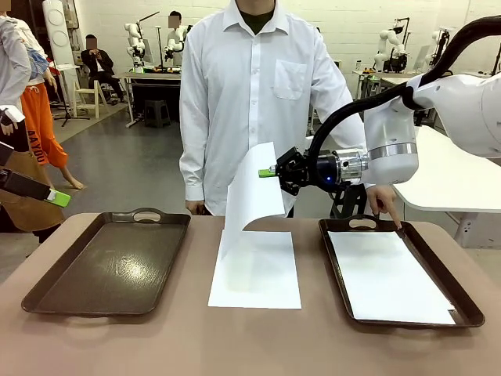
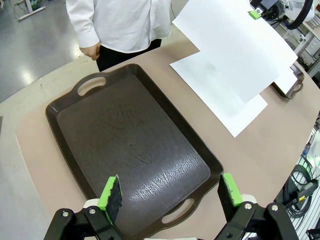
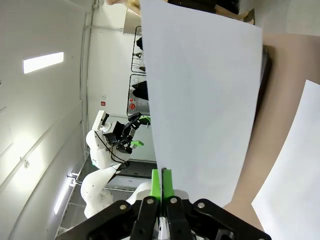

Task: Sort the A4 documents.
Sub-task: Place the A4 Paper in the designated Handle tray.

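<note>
Nearest, the left gripper (image 2: 171,196) is seen with its fingers spread wide and nothing between them, hovering above the near handle of the empty left tray (image 2: 130,135). In the middle of the table (image 1: 180,337), between the two trays, a flat A4 sheet (image 1: 254,274) is laid; whether more sheets lie beneath it cannot be told. In the right tray (image 1: 467,307) another white sheet (image 1: 387,274) is already laid, and its near corner appears to reach onto the tray's near rim.

Beyond the flat sheet, a lifted A4 sheet (image 1: 254,184) is held at its right side edge by the right gripper (image 1: 268,172), whose green pads are pressed together on a narrow strip of paper. The sheet hangs bowed, and its lower edge appears to hang in the air, clear of the flat sheet.

With so little paper pinched, the lifted sheet could be pulled out of the pads if it is swung quickly or if its lower edge catches. The flat sheet could be dragged askew by that edge if it dips. Hanging limp, the paper could be folded or curled under itself when lowered into a tray. At the far end of the right tray a person's hand (image 1: 383,200) is rested on the rim by the handle; if the sheet is carried there, the hand could be brushed by the gripper or the paper.
</note>
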Tool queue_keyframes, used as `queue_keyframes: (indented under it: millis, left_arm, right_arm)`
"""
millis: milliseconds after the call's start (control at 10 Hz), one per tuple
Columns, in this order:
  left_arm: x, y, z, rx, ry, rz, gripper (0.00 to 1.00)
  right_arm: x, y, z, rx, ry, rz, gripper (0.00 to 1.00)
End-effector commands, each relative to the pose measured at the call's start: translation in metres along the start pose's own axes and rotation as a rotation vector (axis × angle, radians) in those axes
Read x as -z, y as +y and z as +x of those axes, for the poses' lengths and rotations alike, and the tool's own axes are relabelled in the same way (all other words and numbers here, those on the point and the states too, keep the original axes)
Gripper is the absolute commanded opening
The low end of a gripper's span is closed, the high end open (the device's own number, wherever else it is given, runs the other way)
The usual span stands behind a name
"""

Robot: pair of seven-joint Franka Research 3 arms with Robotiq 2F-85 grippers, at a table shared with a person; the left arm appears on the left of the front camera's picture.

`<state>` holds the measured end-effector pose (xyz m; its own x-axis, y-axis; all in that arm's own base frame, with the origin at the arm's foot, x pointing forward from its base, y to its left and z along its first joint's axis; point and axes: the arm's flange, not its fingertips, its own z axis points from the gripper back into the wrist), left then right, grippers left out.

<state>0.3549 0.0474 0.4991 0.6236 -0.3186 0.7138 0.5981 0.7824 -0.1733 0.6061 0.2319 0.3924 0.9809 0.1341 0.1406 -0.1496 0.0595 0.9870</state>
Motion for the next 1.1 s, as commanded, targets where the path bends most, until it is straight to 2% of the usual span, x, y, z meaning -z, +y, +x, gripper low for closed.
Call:
queue_keyframes:
  millis: [0,300,600,700,1000]
  left_arm:
    - [0.001,0.002,-0.002,0.012,-0.012,-0.019,1.00]
    - [0.001,0.002,-0.002,0.012,-0.012,-0.019,1.00]
    - [0.001,0.002,-0.002,0.012,-0.012,-0.019,1.00]
    - [0.001,0.002,-0.002,0.012,-0.012,-0.019,1.00]
    - [0.001,0.002,-0.002,0.012,-0.012,-0.019,1.00]
  right_arm:
    - [0.002,0.000,0.001,0.020,-0.013,-0.002,0.00]
    - [0.000,0.000,0.000,0.000,0.000,0.000,0.01]
    - [-0.051,0.047,-0.048,-0.046,0.011,-0.086,0.01]
    - [-0.068,0.052,-0.056,-0.042,0.011,-0.108,0.01]
    - [-0.141,0.040,-0.074,0.163,-0.011,-0.217,0.01]
